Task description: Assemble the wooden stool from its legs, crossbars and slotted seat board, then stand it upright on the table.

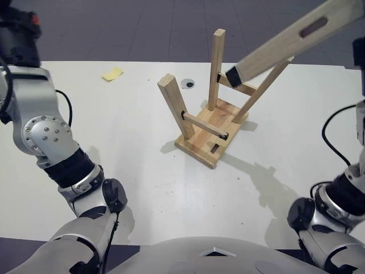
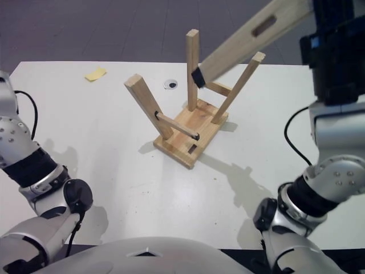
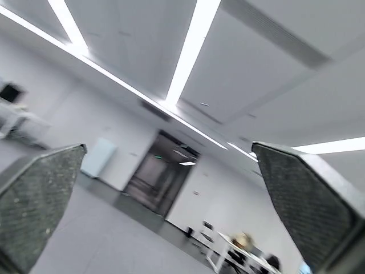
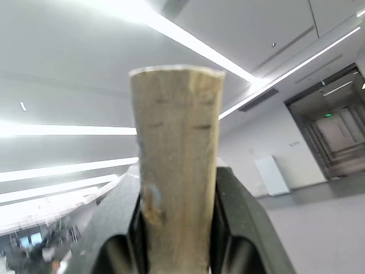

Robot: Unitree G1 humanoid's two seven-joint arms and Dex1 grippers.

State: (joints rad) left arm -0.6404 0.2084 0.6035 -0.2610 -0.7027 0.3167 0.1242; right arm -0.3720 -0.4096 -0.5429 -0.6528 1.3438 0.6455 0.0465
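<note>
**Status:** judged about three-quarters done. Left to do: seat the fourth leg, join the loose crossbar, then turn the stool upright.

- Table [image 1: 142, 171]: 1, white.
- Slotted seat board [image 1: 199, 142]: 1, lying underside-up just toward 1 o'clock of the table's centre. An unfilled slot [image 1: 214, 149] is at its 6 o'clock.
- Legs: 4.
  - Three stand in the board: left leg [image 1: 175, 105] at 9 o'clock, back leg [image 1: 215, 68] at 12, right leg [image 1: 262, 91] at 3.
  - The fourth leg [image 1: 291, 40] is in the air toward 2 o'clock.
- Grippers: 2.
  - Right gripper [image 4: 177, 171]: pinching the fourth leg.
  - Left gripper [image 3: 169, 147]: spread wide, holding nothing, aimed at the ceiling.
- Crossbars: 2 counted.
  - Rear crossbar [image 1: 244, 87]: between the back and right legs.
  - Front crossbar [image 1: 205, 125]: fixed to the left leg, far end free.
- Yellow note [image 1: 112, 73]: 1, at 11 o'clock.
- Round grommet [image 1: 187, 84]: 1, at 12 o'clock.
</note>
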